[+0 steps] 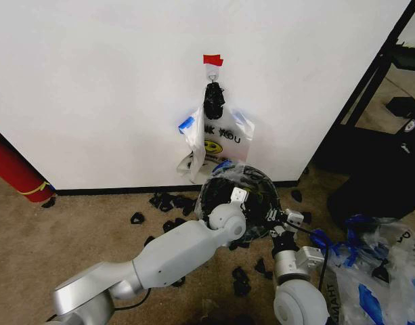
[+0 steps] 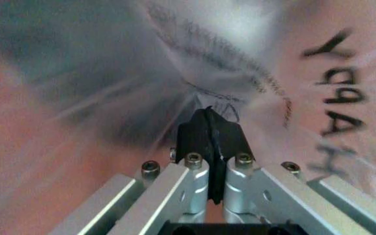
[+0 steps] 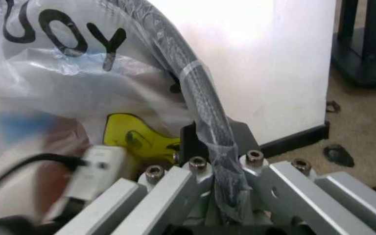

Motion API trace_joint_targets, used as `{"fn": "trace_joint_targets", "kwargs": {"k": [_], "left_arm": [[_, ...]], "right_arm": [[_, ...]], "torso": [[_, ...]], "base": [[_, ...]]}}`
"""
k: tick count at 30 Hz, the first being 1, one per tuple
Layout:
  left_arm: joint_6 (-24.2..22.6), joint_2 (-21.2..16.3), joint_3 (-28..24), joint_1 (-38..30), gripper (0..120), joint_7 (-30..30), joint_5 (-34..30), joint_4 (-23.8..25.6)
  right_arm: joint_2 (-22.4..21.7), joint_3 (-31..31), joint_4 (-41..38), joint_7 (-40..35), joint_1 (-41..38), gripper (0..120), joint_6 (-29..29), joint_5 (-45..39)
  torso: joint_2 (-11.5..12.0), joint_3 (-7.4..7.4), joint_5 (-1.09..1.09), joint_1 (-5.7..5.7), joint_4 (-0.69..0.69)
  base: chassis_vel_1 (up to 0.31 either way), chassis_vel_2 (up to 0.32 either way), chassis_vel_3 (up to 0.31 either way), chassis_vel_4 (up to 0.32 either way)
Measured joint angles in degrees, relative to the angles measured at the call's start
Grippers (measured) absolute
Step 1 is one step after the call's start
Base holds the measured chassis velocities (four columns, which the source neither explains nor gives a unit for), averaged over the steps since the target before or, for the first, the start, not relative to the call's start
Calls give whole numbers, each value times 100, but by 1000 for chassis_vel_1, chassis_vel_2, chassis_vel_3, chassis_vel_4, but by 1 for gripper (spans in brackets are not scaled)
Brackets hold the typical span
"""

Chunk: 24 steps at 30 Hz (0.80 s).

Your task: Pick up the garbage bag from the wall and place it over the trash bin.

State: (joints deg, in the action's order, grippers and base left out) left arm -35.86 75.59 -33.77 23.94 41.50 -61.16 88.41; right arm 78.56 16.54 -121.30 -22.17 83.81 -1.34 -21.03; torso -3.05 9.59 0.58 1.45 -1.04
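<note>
We've got both arms down at the trash bin (image 1: 261, 177) here, which sits on the carpet right at the foot of the wall (image 1: 92, 81). One garbage bag (image 1: 217, 139) hangs off the metal hook (image 1: 212, 86) just under the red tape (image 1: 212, 60), with a black scrap bunched up at the hook. Another bag is draped over the bin itself, so the rim looks cloudy through the plastic.

Our left gripper (image 2: 211, 147) is down inside the bin, and in the left wrist view its black fingertips are pressed together with thin bag film all around them. We can't tell if any plastic is actually pinched between them.

Our right gripper (image 3: 217, 161) is at the bin's right side, fingers clamped on the black rim (image 3: 201, 93) with bag plastic wrapped over it. Behind it we see the "YOU" lettering and the yellow smiley.

Black scraps (image 1: 168, 202) are scattered on the carpet by the baseboard, a red cylinder (image 1: 14, 169) leans at far left, and more bags (image 1: 376, 271) are piled at the right.
</note>
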Motion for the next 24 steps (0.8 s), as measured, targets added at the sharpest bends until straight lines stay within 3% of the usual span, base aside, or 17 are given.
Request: {"fn": "trace_joint_targets", "kwargs": {"k": [9,12,18,24], "left_arm": [[-13,-695,-64,119,0,-32,-21,1277],[197,-926,-61,222,0,-221,78,1671],[627,-1112,104,340,0,-391,418,2051],[899,-1100,175,317,0,-372,779,2040]], "right_arm": [[-35,96,169,-151,-146,0,-115,-340],[-31,103,209,-196,-196,0,-154,-441],[-9,108,239,-228,-216,0,-184,-496],[13,107,223,-239,-197,0,-194,-494]], "torso": [[0,0,0,0,0],[0,-1,0,0,1],[0,-1,1,0,1],[0,0,0,0,1]], "base": [[0,0,0,0],[0,0,0,0],[0,0,0,0],[0,0,0,0]]}}
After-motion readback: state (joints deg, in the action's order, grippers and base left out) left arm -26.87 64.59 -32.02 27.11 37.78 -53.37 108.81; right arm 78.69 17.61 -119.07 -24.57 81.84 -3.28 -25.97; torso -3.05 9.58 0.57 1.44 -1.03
